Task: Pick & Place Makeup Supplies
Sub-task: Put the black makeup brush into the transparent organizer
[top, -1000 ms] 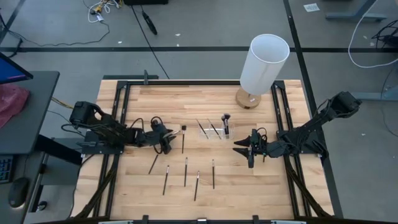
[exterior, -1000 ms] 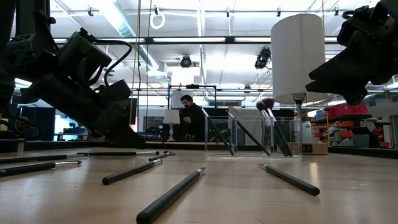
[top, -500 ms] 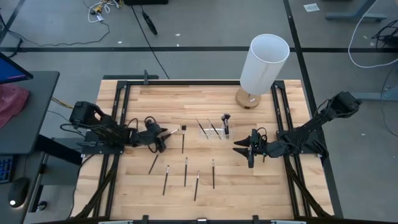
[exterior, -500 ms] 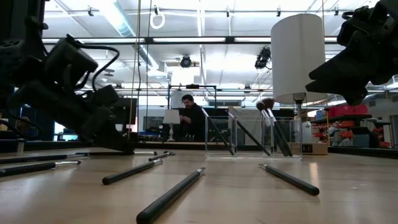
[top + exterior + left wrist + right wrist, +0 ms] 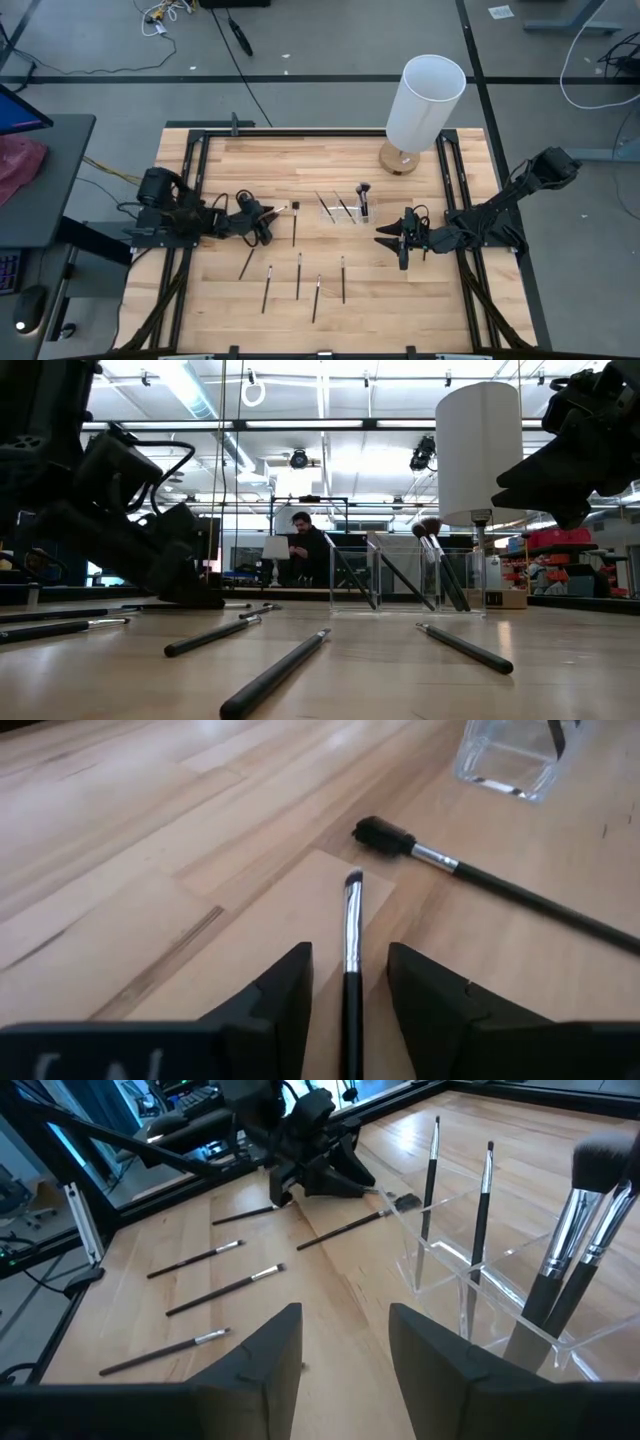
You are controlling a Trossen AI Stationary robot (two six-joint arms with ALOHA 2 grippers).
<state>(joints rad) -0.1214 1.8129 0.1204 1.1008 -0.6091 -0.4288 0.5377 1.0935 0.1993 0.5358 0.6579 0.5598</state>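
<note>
- The left gripper [image 5: 264, 222] sits low on the wooden surface [image 5: 250, 165], and its fingers [image 5: 280, 1000] stand narrowly parted astride a slim brush [image 5: 351, 950]. In the left wrist view the black handle runs up the gap, with no visible contact on either side.
- Only that wrist view shows the slim brush's look: black handle, silver ferrule, small dark pointed tip, lying flat and pointing away from the gripper.
- Just beyond that tip lies a flat-headed brush [image 5: 470, 875], with a stubby black head, silver ferrule and long black handle, set crosswise. In the high view the flat-headed brush [image 5: 294, 222] lies just right of the left gripper.
- Five loose brushes [image 5: 299, 275] lie in a row on the near side of both grippers, between them; the low view shows them as dark sticks flat on the wood.
- The clear holder [image 5: 345, 210] stands between the grippers, with upright brushes inside. The right wrist view shows two thin ones and two fluffy-headed ones [image 5: 570, 1230] in separate compartments.
- The right gripper [image 5: 400, 243] hovers just right of the holder, fingers [image 5: 270, 1350] spread moderately and empty.
- A white lamp [image 5: 424, 105] stands far beyond the right gripper.
</note>
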